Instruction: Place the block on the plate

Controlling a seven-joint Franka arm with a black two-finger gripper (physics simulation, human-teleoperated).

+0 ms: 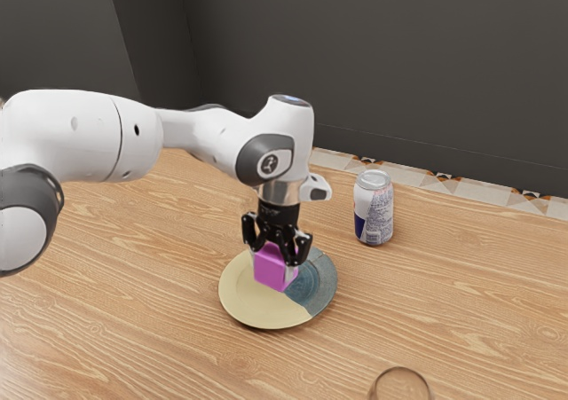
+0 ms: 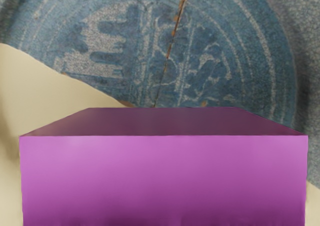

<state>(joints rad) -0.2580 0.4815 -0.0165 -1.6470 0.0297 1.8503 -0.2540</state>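
In the exterior view my black gripper [image 1: 277, 251] points down over the plate [image 1: 244, 294], its two fingers closed against opposite sides of the magenta block [image 1: 273, 270]. The block is at or just over the plate's middle; whether its underside touches the plate I cannot tell. The round plate is part cream, part blue-grey. In the wrist view the block [image 2: 164, 176] looms large under my hand, with the patterned blue part of the plate [image 2: 115, 50] beyond it.
A white and blue can [image 1: 374, 208] stands upright beyond the plate, toward the exterior view's right. The rim of a clear round glass [image 1: 401, 371] shows at the exterior view's lower edge. Both are on the wooden table [image 1: 461, 302].
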